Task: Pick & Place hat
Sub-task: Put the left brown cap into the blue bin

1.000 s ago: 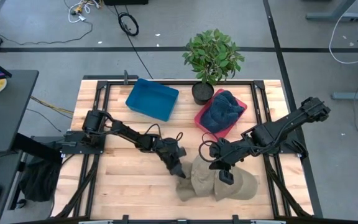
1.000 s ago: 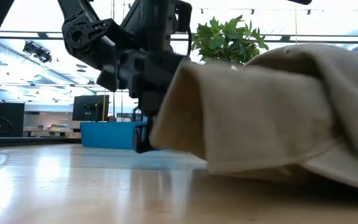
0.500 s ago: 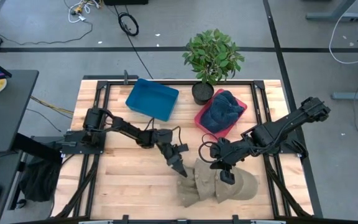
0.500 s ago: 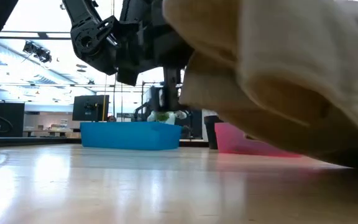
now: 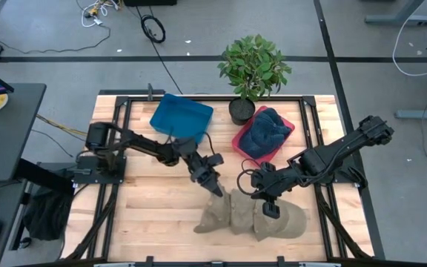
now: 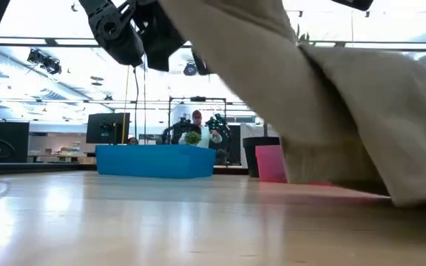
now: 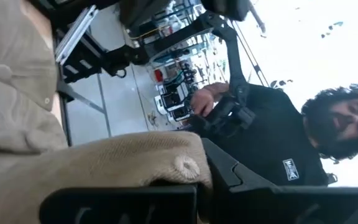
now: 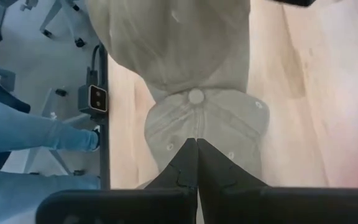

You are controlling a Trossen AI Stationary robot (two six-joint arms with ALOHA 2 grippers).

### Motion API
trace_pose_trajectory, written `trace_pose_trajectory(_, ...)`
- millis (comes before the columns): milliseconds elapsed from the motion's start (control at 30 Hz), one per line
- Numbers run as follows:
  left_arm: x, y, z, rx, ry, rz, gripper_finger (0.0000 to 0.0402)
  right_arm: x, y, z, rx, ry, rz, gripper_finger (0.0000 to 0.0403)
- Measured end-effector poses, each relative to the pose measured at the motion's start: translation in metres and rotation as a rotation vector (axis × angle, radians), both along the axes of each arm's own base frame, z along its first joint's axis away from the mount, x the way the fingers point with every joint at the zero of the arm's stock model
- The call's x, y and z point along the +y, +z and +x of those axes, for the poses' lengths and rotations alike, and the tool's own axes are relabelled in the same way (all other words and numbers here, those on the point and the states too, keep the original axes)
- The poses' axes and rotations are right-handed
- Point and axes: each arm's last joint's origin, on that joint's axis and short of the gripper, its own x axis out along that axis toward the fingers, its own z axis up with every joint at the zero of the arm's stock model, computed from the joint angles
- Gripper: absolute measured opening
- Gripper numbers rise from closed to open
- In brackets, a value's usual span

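Note:
Tan caps lie bunched near the table's near edge; in the high view one tan hat runs from my left gripper down to the boards, beside a second tan cap. My left gripper is shut on the hat. My right gripper sits shut on top of the second cap. In the low view the lifted hat drapes down from above. A blue knit hat rests in a red tray. My left gripper pinches a fold of the tan hat's crown beside an eyelet, coming roughly level from the table's left. The hat hangs below the fingers, its lower edge on the table. My right gripper rests its shut fingertips on the second cap's crown below the top button, from above. Whether cloth is caught between them I cannot tell. The cap lies on the table.
A blue bin and a potted plant stand at the far edge, next to the red tray. Bare boards lie left of the caps. A person in a black shirt shows beyond the table; blue-trousered legs stand beside it.
My left gripper has risen and drawn back toward the far edge while staying shut on the hat. The hat's gripped part has lifted off the boards, and its lower edge has spread out toward the table's left. My right gripper and the cap under it stayed put.

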Motion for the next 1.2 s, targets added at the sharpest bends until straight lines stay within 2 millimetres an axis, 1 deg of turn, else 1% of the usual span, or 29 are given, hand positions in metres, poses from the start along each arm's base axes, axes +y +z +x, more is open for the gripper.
trace_pose_trajectory(133, 0.006, 0.016, -0.005, -0.046, 0.01, 0.002, 0.0003, -0.001, 0.0, 0.0, -0.01, 0.001, -0.029, 0.0002)
trace_pose_trajectory(367, 0.016, 0.044, -0.017, -0.176, 0.049, 0.046, 0.0003, -0.004, 0.0, 0.001, -0.031, -0.006, -0.079, 0.0002)
trace_pose_trajectory(533, 0.024, 0.06, -0.025, -0.254, 0.081, 0.076, 0.0003, -0.006, 0.003, 0.007, -0.073, -0.023, -0.058, 0.0005)
trace_pose_trajectory(767, 0.034, 0.079, -0.036, -0.316, 0.086, 0.092, 0.0003, -0.011, 0.006, 0.013, -0.121, -0.047, -0.034, 0.0022)
trace_pose_trajectory(1033, 0.063, 0.099, -0.052, -0.391, 0.134, 0.139, 0.0003, -0.011, 0.009, 0.016, -0.15, -0.068, 0.005, 0.0025)
trace_pose_trajectory(1200, 0.087, 0.107, -0.065, -0.393, 0.126, 0.184, 0.0003, -0.01, 0.012, 0.019, -0.179, -0.109, 0.06, 0.0025)
